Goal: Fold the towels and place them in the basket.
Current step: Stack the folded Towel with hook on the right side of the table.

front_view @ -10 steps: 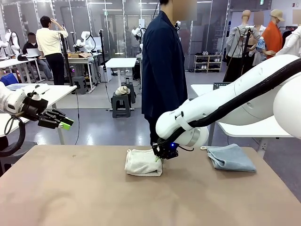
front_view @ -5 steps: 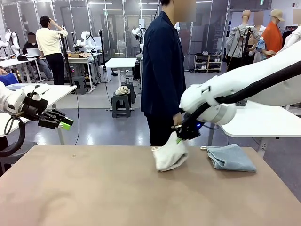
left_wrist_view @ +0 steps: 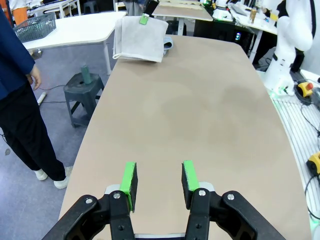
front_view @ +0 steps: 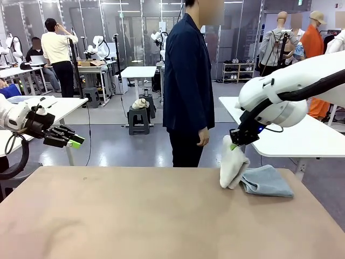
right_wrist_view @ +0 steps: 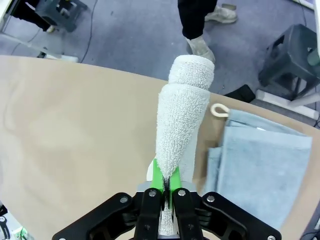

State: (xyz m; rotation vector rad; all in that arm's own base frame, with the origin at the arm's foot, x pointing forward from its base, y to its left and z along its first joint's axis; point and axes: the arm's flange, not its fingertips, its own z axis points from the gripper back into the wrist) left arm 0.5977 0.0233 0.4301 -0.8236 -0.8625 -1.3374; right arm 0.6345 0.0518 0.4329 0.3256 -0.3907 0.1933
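Folded cream towel pinched in my right claw, hanging over the bench's far right side.

My right claw [front_view: 234, 145] is clamped on the upper edge of the folded cream-beige terry towel [front_view: 233, 168], which dangles limp, its lower end about level with the tan bench top [front_view: 135, 216] and just beside the folded pale grey-blue terry towel [front_view: 265, 180] lying near the far right edge. I judge the cloth light, soft and floppy (it sags into a cone below my pads), so a grip across all layers at the hem looks safest or the fold may open. My left claw [left_wrist_view: 159, 182] hangs part-open and empty above the bench's left part. The middle of the bench is bare, leaving wide room to swing; the person [front_view: 187, 81] stands close behind the far edge.
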